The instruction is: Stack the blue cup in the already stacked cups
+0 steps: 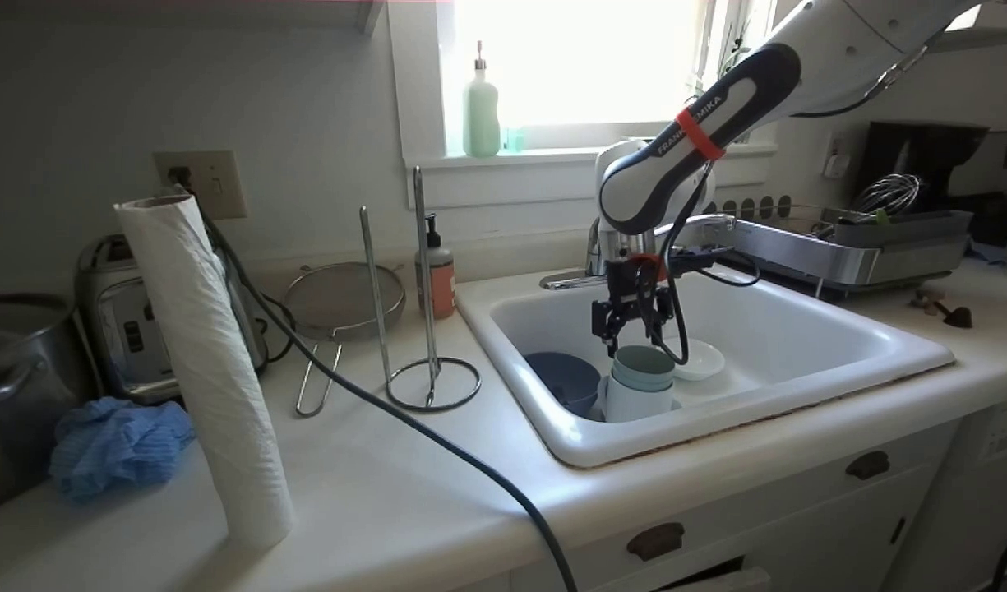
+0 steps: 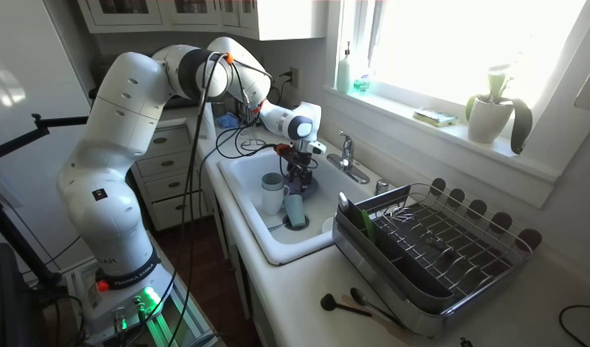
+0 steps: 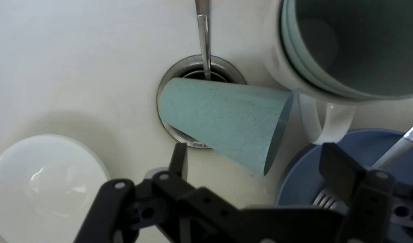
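Observation:
The light blue-green cup (image 3: 223,118) lies on its side over the sink drain, its mouth toward the mug handle; it also shows in an exterior view (image 2: 295,210). The stacked cups, light green and nested in a white mug (image 3: 275,64), stand upright beside it. The stack's top cup (image 1: 644,367) and the mug (image 2: 272,200) show in the exterior views. My gripper (image 3: 255,152) is open and empty, above the lying cup and toward its mouth end. In both exterior views the gripper (image 1: 632,335) (image 2: 300,185) points down into the sink. An exterior view hides the lying cup behind the stack.
A dark blue bowl (image 3: 300,179) with a fork (image 3: 324,199) sits beside the mug. A white bowl (image 3: 48,185) lies on the sink floor. A metal utensil (image 3: 203,37) reaches into the drain. The faucet (image 2: 347,156), sink rim (image 2: 256,231) and dish rack (image 2: 391,270) stand around.

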Controlling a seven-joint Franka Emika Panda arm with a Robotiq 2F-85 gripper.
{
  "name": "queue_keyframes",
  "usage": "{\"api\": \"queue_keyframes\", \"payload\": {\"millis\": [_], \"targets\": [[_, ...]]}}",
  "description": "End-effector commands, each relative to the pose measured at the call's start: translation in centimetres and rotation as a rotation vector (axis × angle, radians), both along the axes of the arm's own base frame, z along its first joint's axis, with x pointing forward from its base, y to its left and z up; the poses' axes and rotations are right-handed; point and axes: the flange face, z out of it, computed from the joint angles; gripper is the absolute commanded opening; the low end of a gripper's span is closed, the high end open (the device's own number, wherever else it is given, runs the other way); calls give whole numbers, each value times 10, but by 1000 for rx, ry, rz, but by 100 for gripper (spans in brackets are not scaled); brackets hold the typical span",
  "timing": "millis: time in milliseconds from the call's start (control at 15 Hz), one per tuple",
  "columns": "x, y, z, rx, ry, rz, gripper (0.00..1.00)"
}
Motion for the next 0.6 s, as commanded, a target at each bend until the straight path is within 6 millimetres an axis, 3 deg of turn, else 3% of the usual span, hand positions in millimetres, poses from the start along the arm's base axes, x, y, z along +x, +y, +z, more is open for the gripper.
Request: {"api": "queue_keyframes", "payload": {"millis": [0, 533], "targets": [[14, 5, -21, -39, 34, -16, 100], [22, -3, -48, -64, 69, -39, 100]]}}
